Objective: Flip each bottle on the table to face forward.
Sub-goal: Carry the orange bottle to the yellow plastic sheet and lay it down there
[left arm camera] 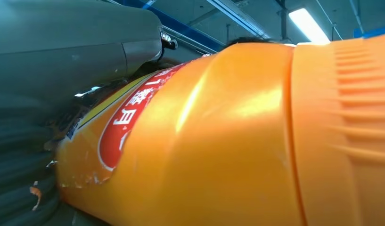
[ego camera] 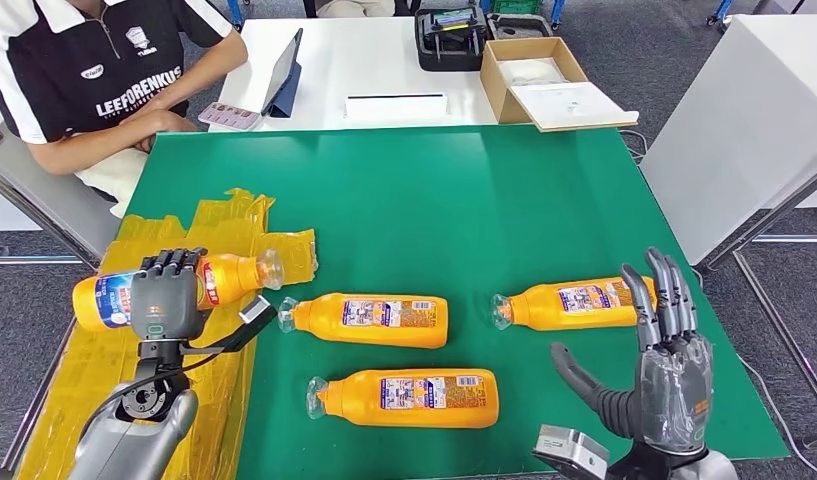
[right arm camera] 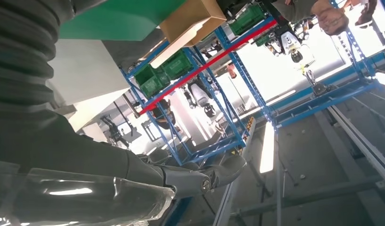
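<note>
The green surface point(ego camera: 404, 190) occupies the centre of the scene, with grey carpeted floor around it. A white table point(ego camera: 364, 70) adjoins its far edge and carries a tablet point(ego camera: 284, 75), a black device point(ego camera: 449, 38) and an open cardboard box point(ego camera: 544, 80). A seated person point(ego camera: 94, 80) is positioned at the far left corner. Yellow plastic sheeting point(ego camera: 224, 225) is spread along the left edge. Three orange bottles are laid flat on the surface: one at centre point(ego camera: 369, 320), one to the right point(ego camera: 574, 303) and one nearest point(ego camera: 409, 397). A fourth bottle point(ego camera: 229, 278) is gripped by the left hand point(ego camera: 167, 295) above the sheeting. The right hand point(ego camera: 659, 375) is held at the near right with fingers spread wide, holding nothing.
</note>
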